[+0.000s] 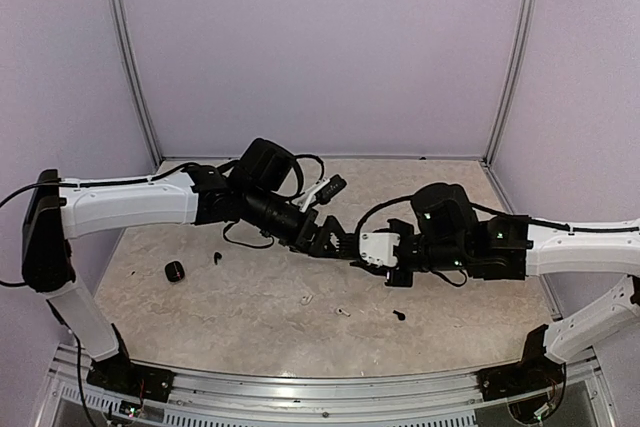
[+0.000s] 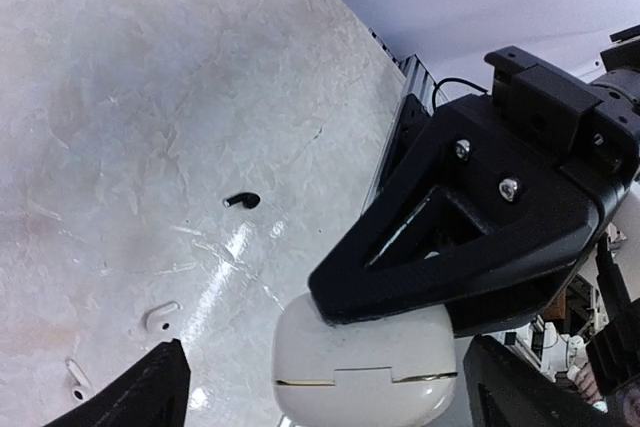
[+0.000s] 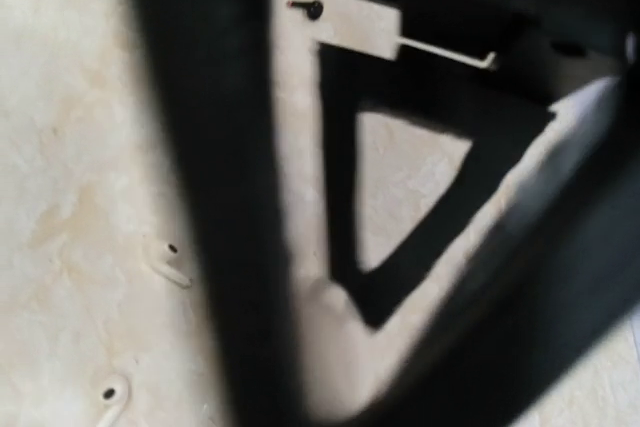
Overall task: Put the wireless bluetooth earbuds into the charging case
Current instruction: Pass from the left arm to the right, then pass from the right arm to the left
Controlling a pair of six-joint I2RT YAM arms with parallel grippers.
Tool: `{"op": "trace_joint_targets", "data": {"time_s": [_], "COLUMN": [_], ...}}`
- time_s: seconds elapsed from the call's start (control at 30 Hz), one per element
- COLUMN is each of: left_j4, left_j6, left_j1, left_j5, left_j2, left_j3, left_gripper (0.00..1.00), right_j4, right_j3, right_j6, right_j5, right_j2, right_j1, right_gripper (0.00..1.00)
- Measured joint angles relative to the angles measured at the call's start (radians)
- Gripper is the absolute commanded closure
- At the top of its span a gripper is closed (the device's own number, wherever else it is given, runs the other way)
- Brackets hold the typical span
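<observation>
While our right end effector clamps the closed white charging case, our left end effector gapes wide around it, gripping nothing.
Every earbud lies on the surface. One white earbud and a second white earbud sit just nearward-left of that case, closest to our free left arm. One black earbud is nearward of it, and the other black earbud is far left by the black case. Stem directions show on the white earbuds and the nearward black one.
</observation>
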Motion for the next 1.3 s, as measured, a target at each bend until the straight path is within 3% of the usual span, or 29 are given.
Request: {"op": "trace_joint_targets", "data": {"time_s": [0.13, 0.3, 0.43, 0.53, 0.77, 0.93, 1.3], "left_j4": [0.07, 0.27, 0.396, 0.46, 0.489, 0.475, 0.475], "left_j6": [0.002, 0.042, 0.143, 0.239, 0.439, 0.516, 0.563], "left_j1": [0.051, 0.08, 0.009, -0.074, -0.214, -0.262, -0.275], "left_j5": [-0.016, -0.134, -0.245, -0.301, -0.352, -0.385, -0.42], "left_j2": [-0.073, -0.333, -0.521, -0.568, -0.521, -0.426, -0.376], "left_j3": [-0.058, -0.266, -0.367, -0.369, -0.331, -0.279, -0.245], "left_gripper": [0.01, 0.01, 0.01, 0.04, 0.32, 0.39, 0.5], "right_j4": [0.021, 0.072, 0.154, 0.223, 0.343, 0.38, 0.412], "right_j3": [-0.015, -0.061, -0.092, -0.108, -0.12, -0.136, -0.147], "right_j6": [0.05, 0.151, 0.26, 0.343, 0.49, 0.541, 0.583], "right_j5": [-0.019, -0.106, -0.219, -0.296, -0.432, -0.49, -0.557], "right_j2": [-0.042, -0.124, -0.198, -0.245, -0.284, -0.289, -0.288], "right_j1": [-0.001, -0.032, -0.092, -0.118, -0.126, -0.126, -0.126], "right_gripper": [0.82, 0.83, 0.83, 0.83, 0.84, 0.84, 0.84]}}
